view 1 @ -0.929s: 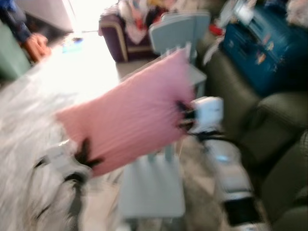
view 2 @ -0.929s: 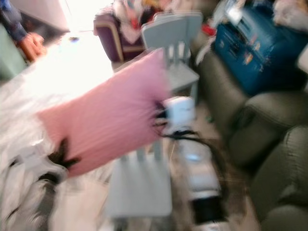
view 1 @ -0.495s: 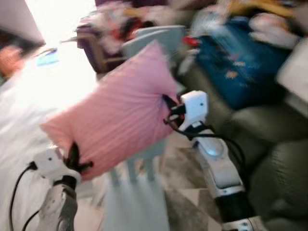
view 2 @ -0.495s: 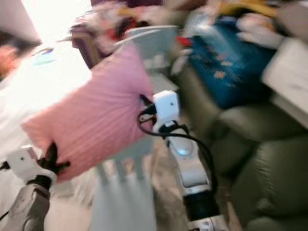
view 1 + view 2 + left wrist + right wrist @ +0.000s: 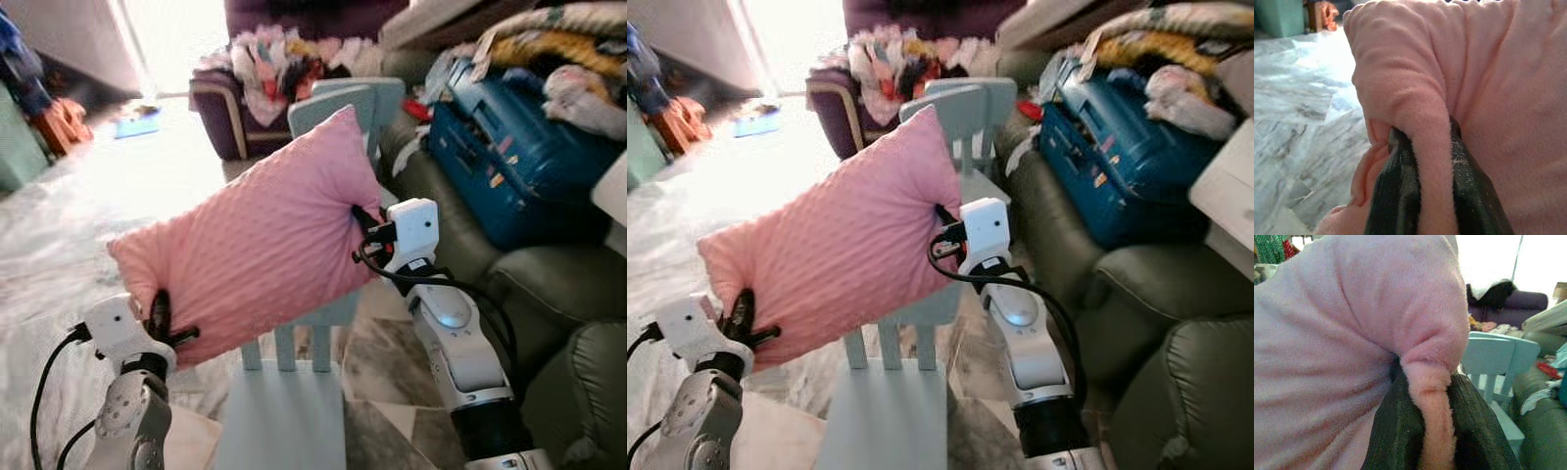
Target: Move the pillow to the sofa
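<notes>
A pink pillow hangs in the air between my two arms, tilted with its right end higher. My left gripper is shut on the pillow's lower left corner, and the left wrist view shows a fold of pink fabric pinched between the black fingers. My right gripper is shut on the right edge; a fabric ridge sits between its fingers. The dark green sofa stands to the right, past my right arm.
Three light blue chairs stand under and behind the pillow, one near and two far. A blue suitcase and piled cloths lie on the sofa's far part. A purple armchair heaped with clothes stands at the back. Marble floor spreads left.
The camera has swung and steadied, so the scene is sharp now. Both grippers still hold the pillow in the same way, and it sits a little more centred.
</notes>
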